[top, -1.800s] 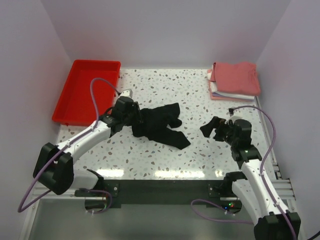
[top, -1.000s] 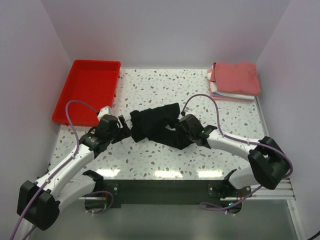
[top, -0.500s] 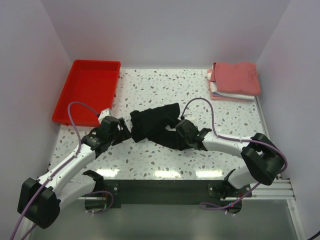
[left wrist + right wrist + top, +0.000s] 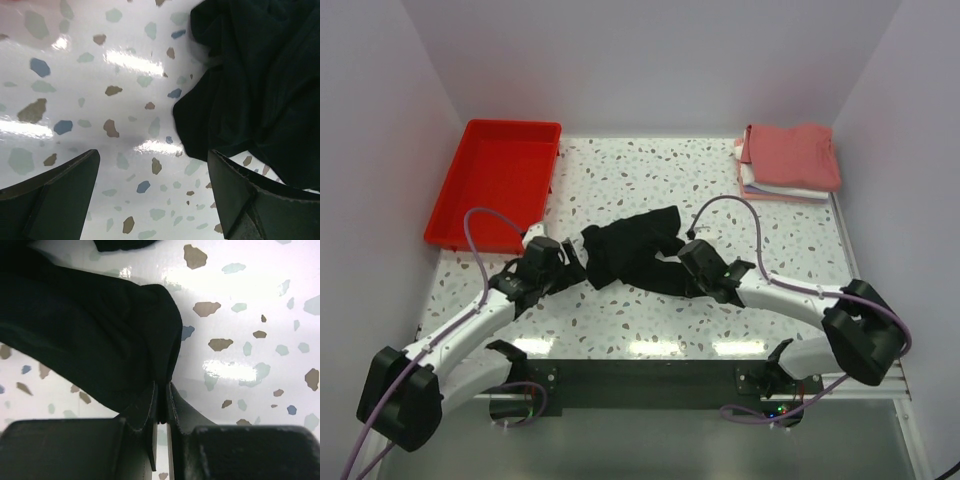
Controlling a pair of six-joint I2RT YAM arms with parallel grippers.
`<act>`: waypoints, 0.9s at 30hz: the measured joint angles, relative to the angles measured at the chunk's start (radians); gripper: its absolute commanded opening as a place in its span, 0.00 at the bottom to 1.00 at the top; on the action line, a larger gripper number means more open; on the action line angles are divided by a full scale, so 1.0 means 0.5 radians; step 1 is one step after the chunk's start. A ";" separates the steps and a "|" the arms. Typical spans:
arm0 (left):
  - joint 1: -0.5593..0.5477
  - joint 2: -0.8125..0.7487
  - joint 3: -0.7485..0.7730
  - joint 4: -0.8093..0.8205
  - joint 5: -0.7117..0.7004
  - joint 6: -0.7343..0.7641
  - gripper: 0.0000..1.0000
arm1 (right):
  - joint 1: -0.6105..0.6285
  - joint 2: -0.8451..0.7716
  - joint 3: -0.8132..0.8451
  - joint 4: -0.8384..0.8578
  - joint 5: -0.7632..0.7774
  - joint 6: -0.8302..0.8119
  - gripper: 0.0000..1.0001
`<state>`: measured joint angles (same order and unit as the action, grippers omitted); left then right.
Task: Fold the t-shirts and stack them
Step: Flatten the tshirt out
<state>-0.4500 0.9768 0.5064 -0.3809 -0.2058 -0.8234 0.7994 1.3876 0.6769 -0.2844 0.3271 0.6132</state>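
Left pincer (image 4: 565, 268) sits low over the speckled tabletop (image 4: 650, 170), its jaws spread wide with nothing between them. In the left wrist view the pincer (image 4: 152, 156) frames bare tabletop, and the nearest hem of the black t-shirt (image 4: 250, 75) reaches down to just beside the right-hand finger (image 4: 240, 200). Whether cloth and finger touch there I cannot tell. Behind this arm, at the far left, stands a red tray (image 4: 470, 215).

In the middle of the tabletop, between the two arms, lies the black t-shirt (image 4: 630, 250). It is plain black, crumpled and bunched into soft folds rather than spread flat, so neither neck nor sleeves can be picked out. Its long axis runs left to right, slanting from the far left end toward the near right end.

That near right end meets the right pincer (image 4: 692, 272). In the right wrist view this pincer (image 4: 161, 405) has its jaws drawn almost together, nipping a rounded fold of the black t-shirt (image 4: 90, 330) at the cloth's edge.

At the far right corner, well apart from the black shirt, rests a neat stack of folded t-shirts (image 4: 790, 160), salmon-red on top with white and pale pink edges showing beneath.
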 measured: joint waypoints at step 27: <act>-0.021 0.880 0.001 0.992 0.772 0.175 0.00 | 0.000 -0.224 -0.061 -0.003 -0.059 0.001 0.00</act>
<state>-0.4606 1.4166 0.5068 0.1150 0.1802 -0.7357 0.7994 1.2755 0.6464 -0.2859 0.2977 0.6136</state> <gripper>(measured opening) 0.076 0.099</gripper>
